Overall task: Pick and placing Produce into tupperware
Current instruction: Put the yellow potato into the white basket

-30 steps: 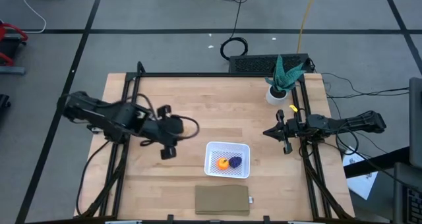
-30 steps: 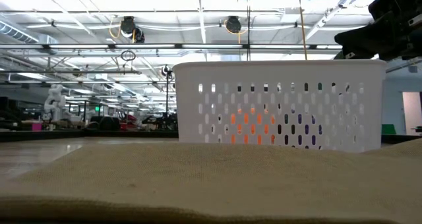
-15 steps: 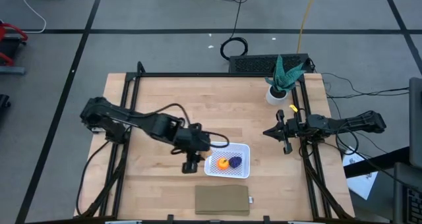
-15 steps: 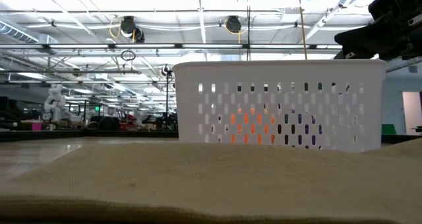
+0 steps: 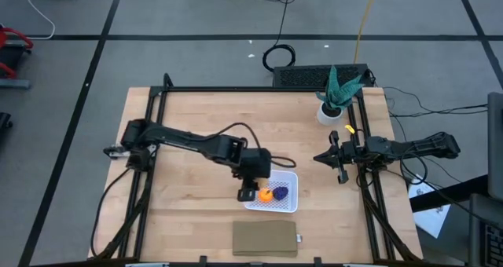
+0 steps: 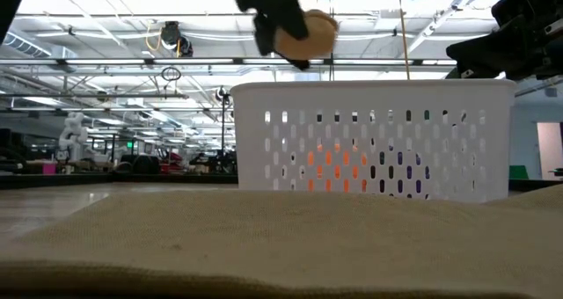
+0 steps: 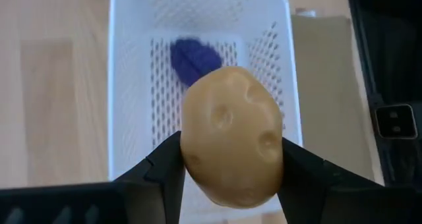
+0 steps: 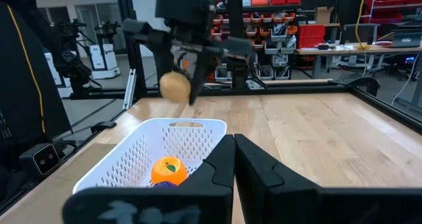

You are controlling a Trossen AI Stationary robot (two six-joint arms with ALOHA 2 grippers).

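Left gripper (image 7: 231, 178) clamped on tan-brown produce (image 7: 231, 143), poised above tupperware (image 5: 289, 178) left rim, near worktop (image 5: 196, 118) middle. Orange piece (image 5: 266, 194) and purple piece (image 5: 280, 192) inside. Right gripper (image 5: 332, 159) shut, empty, by right edge.

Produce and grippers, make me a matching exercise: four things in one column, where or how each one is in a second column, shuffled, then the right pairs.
Things:
1. potato
2. orange
3. purple piece
4. right gripper

States:
A. shut, holding nothing, at the table's right edge
B. lying in the basket beside the orange
C. held by the left gripper above the basket
D. lying in the basket, round, with a green stem end

Pairs: 1-C, 2-D, 3-B, 4-A
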